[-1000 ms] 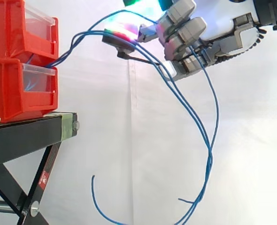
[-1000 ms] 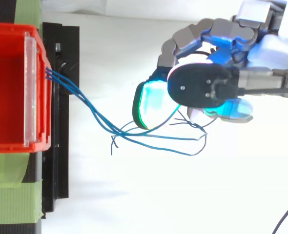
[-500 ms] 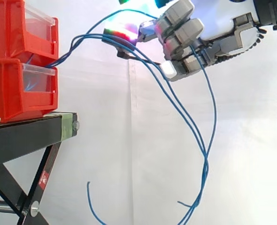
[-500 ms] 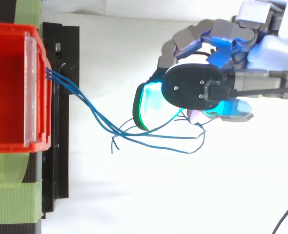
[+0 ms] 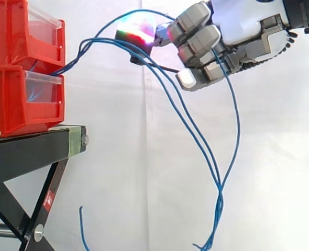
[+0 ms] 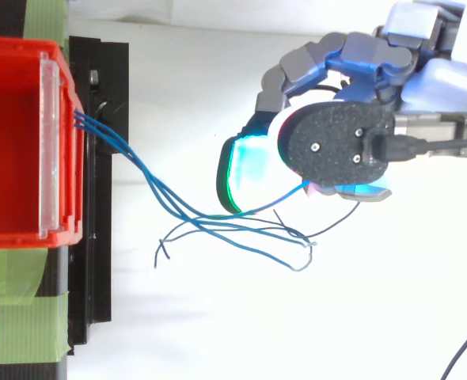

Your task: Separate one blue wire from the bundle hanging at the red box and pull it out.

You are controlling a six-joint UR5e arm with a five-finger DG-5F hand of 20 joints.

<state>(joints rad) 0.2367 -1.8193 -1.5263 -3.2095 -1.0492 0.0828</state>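
White curtain behind; hand (image 5: 243, 26) fingers (image 5: 196, 36) curled around one blue wire (image 5: 220, 189) right of red bins (image 5: 18, 99), side view showing hanging loops, top view their exit at the bin front.

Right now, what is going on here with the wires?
The robot's hand is curled round one blue wire, out in front of the red box on the black stand. That wire runs from the box to the hand; the others hang free in long loops below it. Only one strand passes through the hand; none is pulled out yet.
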